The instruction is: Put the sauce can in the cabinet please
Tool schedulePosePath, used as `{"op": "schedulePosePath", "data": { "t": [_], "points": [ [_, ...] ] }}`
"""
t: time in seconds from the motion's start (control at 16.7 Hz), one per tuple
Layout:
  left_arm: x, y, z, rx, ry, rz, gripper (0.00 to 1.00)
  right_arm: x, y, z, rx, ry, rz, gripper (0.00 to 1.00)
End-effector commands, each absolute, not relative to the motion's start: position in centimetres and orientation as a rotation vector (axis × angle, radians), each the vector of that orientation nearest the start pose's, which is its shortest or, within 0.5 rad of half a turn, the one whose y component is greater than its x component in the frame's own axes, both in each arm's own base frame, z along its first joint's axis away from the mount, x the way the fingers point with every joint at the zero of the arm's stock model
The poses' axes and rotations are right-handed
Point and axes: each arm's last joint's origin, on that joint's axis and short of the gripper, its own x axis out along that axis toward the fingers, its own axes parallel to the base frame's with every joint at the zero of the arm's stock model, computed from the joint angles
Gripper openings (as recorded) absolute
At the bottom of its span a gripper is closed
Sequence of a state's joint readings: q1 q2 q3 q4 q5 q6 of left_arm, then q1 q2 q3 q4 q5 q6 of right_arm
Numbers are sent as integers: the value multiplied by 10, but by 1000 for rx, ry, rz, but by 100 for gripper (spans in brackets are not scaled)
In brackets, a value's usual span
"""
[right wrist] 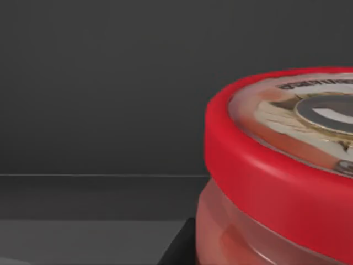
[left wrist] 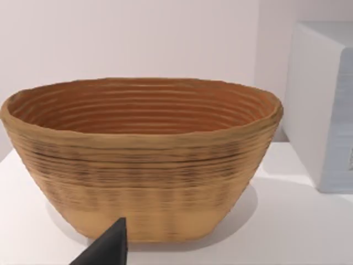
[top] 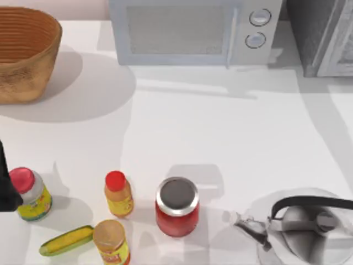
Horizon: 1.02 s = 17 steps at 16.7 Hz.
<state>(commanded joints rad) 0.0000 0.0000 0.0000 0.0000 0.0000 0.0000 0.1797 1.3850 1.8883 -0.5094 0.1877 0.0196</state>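
Layout, relative to the jar (top: 177, 207) at the table's (top: 220, 132) front centre: bottle (top: 118, 194) just left; can (top: 112, 242) front-left; corn (top: 67, 240) (lying flat) further left; kettle (top: 306, 229) right; microwave (top: 196, 30) behind; basket (top: 25, 52) back-left; cabinet (top: 320, 36) back-right.

The setting is a rendered kitchen counter. A white table (top: 220, 127) carries a light grey microwave (top: 187, 30) with two round knobs at the back edge. To the right of the microwave stands a dark grey speckled cabinet (top: 309, 33). To the left of the microwave sits a woven basket (top: 25, 55). In front of the microwave stand food items: a red jar (top: 177, 207), a yellow bottle (top: 118, 194) and a metal kettle (top: 300, 226). Walls are plain and pale.
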Motion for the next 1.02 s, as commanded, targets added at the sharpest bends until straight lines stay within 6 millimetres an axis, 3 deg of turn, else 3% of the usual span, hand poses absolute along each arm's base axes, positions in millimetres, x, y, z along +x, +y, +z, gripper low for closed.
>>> {"op": "schedulePosePath", "data": {
  "t": [0.24, 0.36, 0.54, 0.72, 0.96, 1.02],
  "points": [
    [106, -1, 160, 0, 0, 0, 100, 303, 45, 536, 10, -19, -17, 0],
    [106, -1, 160, 0, 0, 0, 100, 342, 48, 525, 9, 0, -12, 0],
    [106, -1, 160, 0, 0, 0, 100, 380, 50, 515, 8, 3, 3, 0],
    [106, -1, 160, 0, 0, 0, 100, 396, 45, 509, 4, 3, 3, 0],
    [106, -1, 160, 0, 0, 0, 100, 396, 45, 509, 4, 3, 3, 0],
    [106, -1, 160, 0, 0, 0, 100, 396, 45, 509, 4, 3, 3, 8]
  ]
}}
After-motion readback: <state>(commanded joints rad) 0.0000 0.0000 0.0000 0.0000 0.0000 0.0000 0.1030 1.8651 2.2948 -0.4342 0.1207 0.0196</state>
